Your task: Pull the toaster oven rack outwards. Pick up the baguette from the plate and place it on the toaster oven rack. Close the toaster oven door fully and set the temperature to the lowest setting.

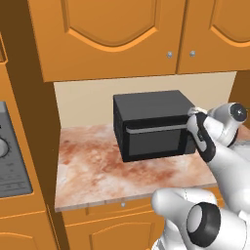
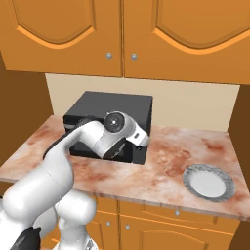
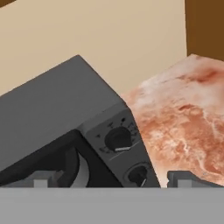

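A matte-black toaster oven (image 1: 152,124) sits toward the back of a mottled red-brown countertop (image 1: 97,171), beneath orange wooden wall cabinets (image 1: 112,34). The toaster oven door (image 1: 151,139) stands upright and closed, its silver bar handle (image 1: 154,128) running along the upper edge of the dark glass. The white arm's gripper (image 3: 111,179) hovers close at the oven's right front corner, by the narrow control strip (image 3: 120,148), where two round black knobs (image 3: 118,139) sit one above the other (the upper one carries a pale marker line). The two dark fingertips (image 3: 40,178) stand wide apart with nothing between them. Well to the right on the counter lies the round pale plate (image 2: 209,182), its shallow surface bare.
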Robot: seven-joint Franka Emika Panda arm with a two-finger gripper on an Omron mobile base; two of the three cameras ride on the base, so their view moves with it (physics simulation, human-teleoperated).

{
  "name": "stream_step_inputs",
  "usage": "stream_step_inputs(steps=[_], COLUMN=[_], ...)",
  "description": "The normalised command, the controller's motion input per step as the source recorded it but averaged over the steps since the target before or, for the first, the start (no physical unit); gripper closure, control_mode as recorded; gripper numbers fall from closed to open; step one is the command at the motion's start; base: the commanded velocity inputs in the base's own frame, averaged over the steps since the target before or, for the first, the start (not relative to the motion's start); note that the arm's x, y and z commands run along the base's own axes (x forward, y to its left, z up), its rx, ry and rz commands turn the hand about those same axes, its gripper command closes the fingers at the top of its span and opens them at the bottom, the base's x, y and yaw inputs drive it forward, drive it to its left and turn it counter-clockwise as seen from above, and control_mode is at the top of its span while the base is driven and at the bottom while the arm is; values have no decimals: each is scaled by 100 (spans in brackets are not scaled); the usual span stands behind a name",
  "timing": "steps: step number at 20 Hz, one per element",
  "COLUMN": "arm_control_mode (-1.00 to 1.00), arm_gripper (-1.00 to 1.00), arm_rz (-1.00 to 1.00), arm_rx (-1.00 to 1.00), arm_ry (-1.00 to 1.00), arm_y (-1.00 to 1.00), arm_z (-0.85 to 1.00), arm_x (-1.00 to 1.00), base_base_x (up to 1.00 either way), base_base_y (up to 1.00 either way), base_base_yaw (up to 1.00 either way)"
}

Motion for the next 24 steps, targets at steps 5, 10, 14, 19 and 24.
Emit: stream_step_inputs(steps=[5, 10, 14, 19, 24], arm_control_mode=[-100, -100, -100, -100, -100], arm_gripper=[-100, -100, -100, -100, -100], arm_rz=[8, 0, 0, 0, 0], arm_rx=[-9, -7, -1, 0, -1], arm_ry=[2, -3, -1, 0, -1], arm_y=[0, -13, -8, -9, 4], arm_z=[27, 4, 0, 0, 0], arm_x=[-42, -39, -14, 0, 1], base_base_x=[0, 0, 0, 0, 0], base_base_y=[0, 0, 0, 0, 0], base_base_yaw=[0, 0, 0, 0, 0])
